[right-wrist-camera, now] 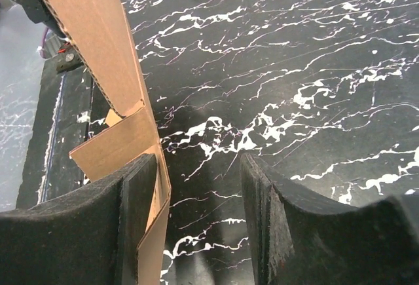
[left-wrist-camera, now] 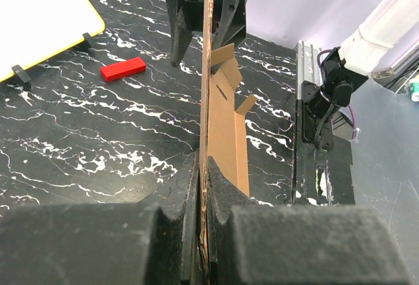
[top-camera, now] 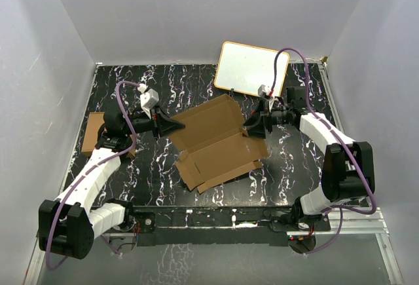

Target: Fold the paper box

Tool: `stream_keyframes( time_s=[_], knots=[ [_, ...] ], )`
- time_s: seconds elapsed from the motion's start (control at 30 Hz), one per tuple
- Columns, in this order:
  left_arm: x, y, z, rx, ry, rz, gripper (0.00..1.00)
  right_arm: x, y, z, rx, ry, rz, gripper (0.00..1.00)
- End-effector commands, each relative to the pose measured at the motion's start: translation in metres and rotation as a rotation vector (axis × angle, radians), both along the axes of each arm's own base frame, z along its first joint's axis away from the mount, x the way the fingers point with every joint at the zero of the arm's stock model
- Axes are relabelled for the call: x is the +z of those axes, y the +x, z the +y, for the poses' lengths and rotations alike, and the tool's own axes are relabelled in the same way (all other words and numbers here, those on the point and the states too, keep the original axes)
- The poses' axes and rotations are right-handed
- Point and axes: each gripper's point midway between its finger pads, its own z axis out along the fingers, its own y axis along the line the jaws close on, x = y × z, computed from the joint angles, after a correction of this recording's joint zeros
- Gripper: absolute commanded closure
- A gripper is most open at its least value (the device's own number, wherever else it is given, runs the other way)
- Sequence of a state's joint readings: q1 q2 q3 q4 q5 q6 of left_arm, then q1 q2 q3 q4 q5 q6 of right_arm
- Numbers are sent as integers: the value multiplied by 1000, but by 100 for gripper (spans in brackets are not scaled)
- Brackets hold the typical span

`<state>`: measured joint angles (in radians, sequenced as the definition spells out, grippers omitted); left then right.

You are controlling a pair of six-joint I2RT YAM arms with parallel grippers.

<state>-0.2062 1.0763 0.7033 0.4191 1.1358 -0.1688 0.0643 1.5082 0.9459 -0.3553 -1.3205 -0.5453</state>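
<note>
**Black marbled table, box strung between two arms**

Black marbled table [top-camera: 163, 82], pale walls all round, and dead centre we have the box [top-camera: 216, 137]: one creased brown sheet, opened out, raised and tilted between the arms. The left gripper [top-camera: 171, 126] has it, jaws pinched tight on the sheet's left edge. Its wrist view shows the cardboard running edge-on straight away from the pads.

Over on the other side, the right gripper [top-camera: 254, 126] straddles the opposite edge but hasn't bitten. Its jaws stand roughly half apart. The cardboard lies against one finger [right-wrist-camera: 134, 226], and the other finger stands clear with bare table showing in the gap. So nothing is gripped there.

What matters now is that the sheet spans the line from one gripper to the other, left to right across the table, with the slotted flaps hanging toward the near edge. Both arms are at the box, one at each end, but only the left has hold.

My read is that the right is opening to back away from the edge sitting between its fingers, before any panel gets folded. Whether the low flaps touch the table, I can't tell. Folding looks barely begun, with no walls up yet. The risk, as I judge it, is that thin card may buckle if the two ends pull unevenly.
</note>
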Motion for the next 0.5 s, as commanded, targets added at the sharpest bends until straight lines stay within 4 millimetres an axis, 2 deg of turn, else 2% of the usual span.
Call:
stream_keyframes(
  time_s=[0.0, 0.1, 0.17, 0.3, 0.47],
  knots=[
    [7, -6, 0, -35, -10, -40, 100, 41, 13, -15, 8, 3, -217, 40],
    [6, -6, 0, -32, -9, -42, 100, 53, 17, -41, -44, -18, -271, 39],
    [6, -6, 0, -38, -14, -38, 100, 57, 16, -47, -57, -8, -282, 38],
    [7, -9, -2, -56, -28, -28, 100, 65, 14, -42, -53, 56, -227, 38],
    [7, -11, -2, -70, -37, -19, 100, 63, 12, -27, -23, 82, -166, 39]
  ],
)
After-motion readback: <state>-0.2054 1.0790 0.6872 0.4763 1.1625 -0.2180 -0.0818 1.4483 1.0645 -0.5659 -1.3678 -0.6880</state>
